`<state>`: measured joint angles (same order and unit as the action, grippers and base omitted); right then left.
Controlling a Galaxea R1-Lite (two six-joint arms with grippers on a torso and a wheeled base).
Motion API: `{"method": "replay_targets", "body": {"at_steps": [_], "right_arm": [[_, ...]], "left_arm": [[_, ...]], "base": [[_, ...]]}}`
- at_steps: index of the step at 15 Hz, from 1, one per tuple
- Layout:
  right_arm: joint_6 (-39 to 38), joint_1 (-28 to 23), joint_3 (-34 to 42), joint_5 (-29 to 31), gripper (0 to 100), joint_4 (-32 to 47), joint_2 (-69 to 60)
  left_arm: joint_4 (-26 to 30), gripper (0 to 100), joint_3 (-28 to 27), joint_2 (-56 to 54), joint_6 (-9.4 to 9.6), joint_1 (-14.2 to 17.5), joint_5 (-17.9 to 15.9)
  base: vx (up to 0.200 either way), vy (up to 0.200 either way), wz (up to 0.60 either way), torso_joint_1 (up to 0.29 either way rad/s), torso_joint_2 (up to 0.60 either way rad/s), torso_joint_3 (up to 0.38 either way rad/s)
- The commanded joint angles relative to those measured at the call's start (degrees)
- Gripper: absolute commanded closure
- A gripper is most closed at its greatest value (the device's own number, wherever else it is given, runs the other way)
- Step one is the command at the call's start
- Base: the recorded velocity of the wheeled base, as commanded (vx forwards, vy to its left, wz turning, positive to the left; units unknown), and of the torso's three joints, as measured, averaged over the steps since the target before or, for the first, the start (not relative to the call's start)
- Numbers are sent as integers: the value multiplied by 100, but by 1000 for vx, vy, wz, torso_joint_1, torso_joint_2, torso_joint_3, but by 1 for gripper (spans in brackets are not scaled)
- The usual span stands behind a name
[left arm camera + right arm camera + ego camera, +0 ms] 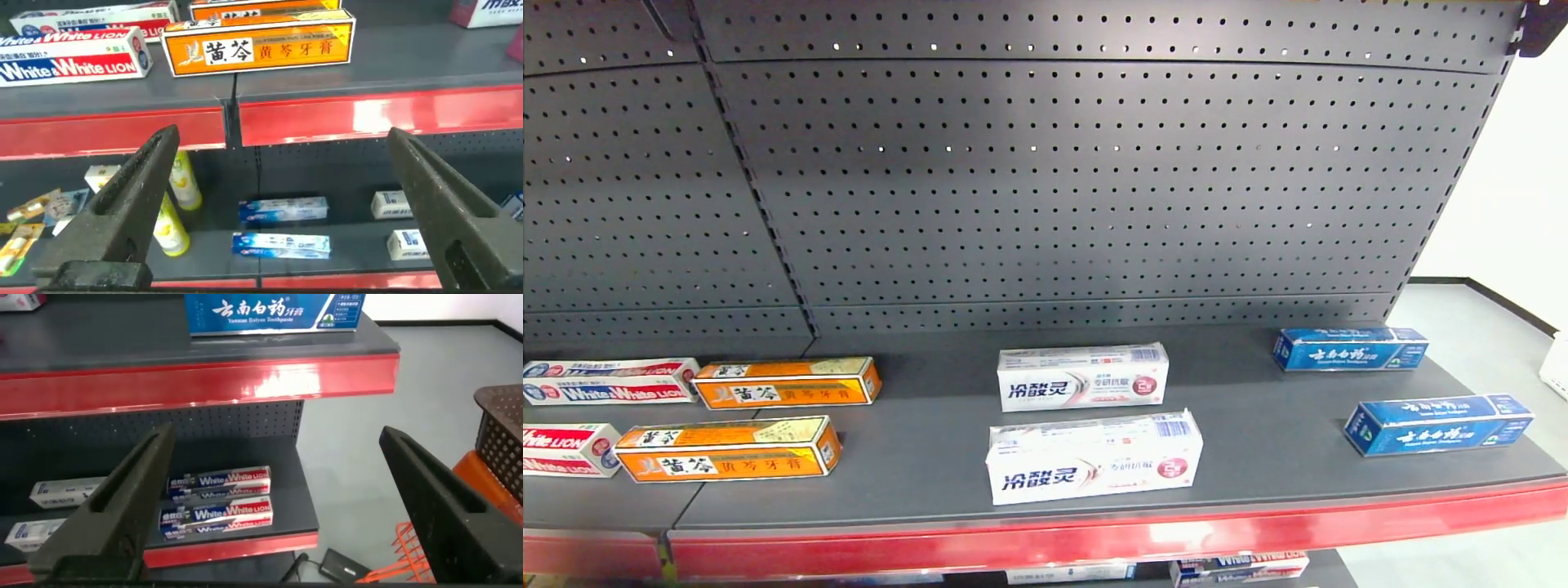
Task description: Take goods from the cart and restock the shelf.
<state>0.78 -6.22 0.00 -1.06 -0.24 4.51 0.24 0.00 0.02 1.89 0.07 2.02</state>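
Across the head view: grey shelf point(1258, 425), perforated back panel point(1054, 188) behind it, red front strip point(1094, 535) along its edge. Lower shelf point(359, 233) sits beneath, also red-edged. Brown mesh basket point(500, 425) stands over an orange frame, off the shelf's right end; cannot tell whether it is the cart.

Left gripper point(282, 208): fingers spread wide, nothing between them. It is held in front of the red strip, facing the lower shelf, below the front orange box point(257, 49).
Right gripper point(278, 506): likewise released and empty, near the shelf's right end, below the front blue box point(274, 312).

Goods on the shelf all lie flat with long sides facing out, in pairs, one behind the other, not touching:
- centre: front white box point(1094, 457), rear white box point(1083, 376)
- left: front orange box, rear orange box point(787, 382)
- right: front blue box near the edge, rear blue box point(1350, 349) close to the back panel
- far left: red-and-white boxes point(609, 380), just beside the orange pair, cut by the frame edge

Lower shelf holds two blue-and-white boxes point(283, 210) one behind the other, yellow bottles point(184, 184) to one side, and small white cartons point(392, 204) to the other
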Motion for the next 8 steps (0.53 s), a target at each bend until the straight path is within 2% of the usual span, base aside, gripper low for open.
{"method": "replay_targets", "body": {"at_steps": [1,2,5,8], "right_arm": [[1,-2,0,1,0,-2,32],[-8,-2,0,9,0,-2,32],[-8,-2,0,9,0,-2,32],[-25,-2,0,9,0,-2,32]], "left_arm": [[-7,0,0,-2,-31,1,9],[-7,0,0,-2,-189,1,9],[-7,0,0,-2,-180,1,9],[-7,0,0,-2,-189,1,9]], "base": [[0,0,0,0,0,0],[0,0,0,0,0,0],[0,0,0,0,0,0],[0,0,600,1,4,4]]}}
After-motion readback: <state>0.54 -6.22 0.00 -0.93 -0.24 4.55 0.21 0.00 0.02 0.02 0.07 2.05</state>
